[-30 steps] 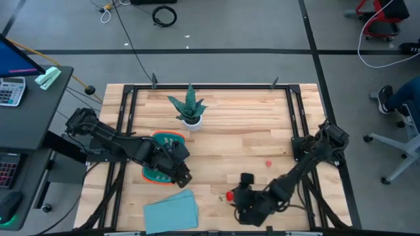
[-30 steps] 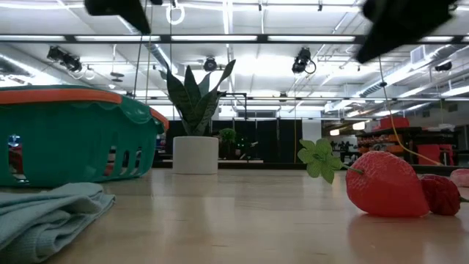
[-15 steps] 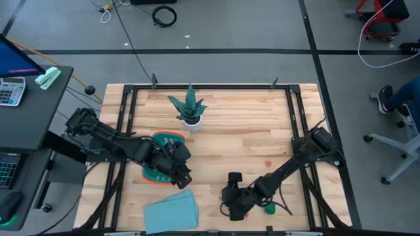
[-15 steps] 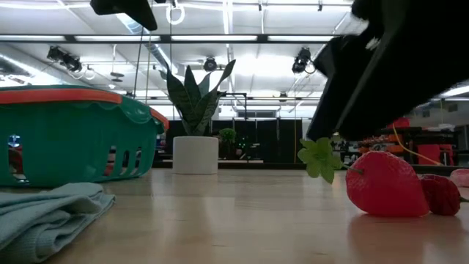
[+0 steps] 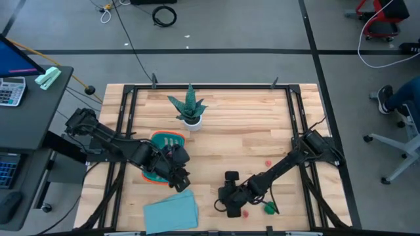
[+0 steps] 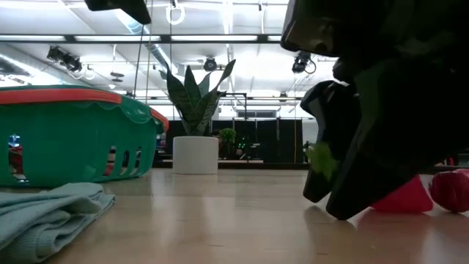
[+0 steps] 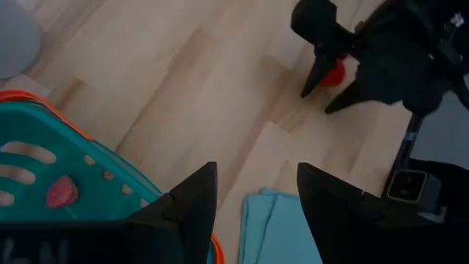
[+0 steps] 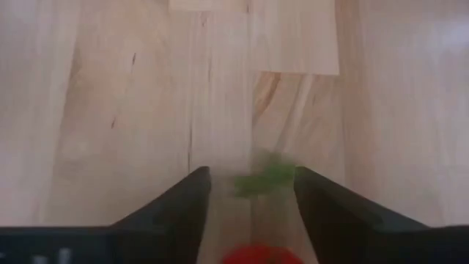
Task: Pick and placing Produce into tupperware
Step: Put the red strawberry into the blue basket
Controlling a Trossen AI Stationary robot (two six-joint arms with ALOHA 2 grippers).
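My right gripper (image 8: pixel 248 213) is low over the wooden table (image 5: pixel 249 131), at its near edge, fingers spread wide and gripping nothing; a red berry (image 8: pixel 258 254) with a green leaf tuft (image 8: pixel 265 178) lies between them. In the low view the berry (image 6: pixel 399 199) sits on the boards just behind my dark fingers, a second rounder red piece (image 6: pixel 451 189) just beside it. A small pink piece (image 5: pixel 268 162) lies well apart, mid-table.

My left gripper (image 7: pixel 253 202) hangs over the tupperware (image 5: pixel 161 139), fingers parted and bare. The tub is teal plastic with an orange rim and slotted walls; one pink piece (image 7: pixel 61 192) already lies inside.

The berry looks like smooth moulded plastic: probably light, stiff and a little slippery, likely to roll. I judge the widest part of the red body the best hold, not the thin leaves.

A soft folded blue cloth (image 5: pixel 172 211) lies near the tub; a spiky plant (image 5: pixel 189 107) in a white pot stands beyond.
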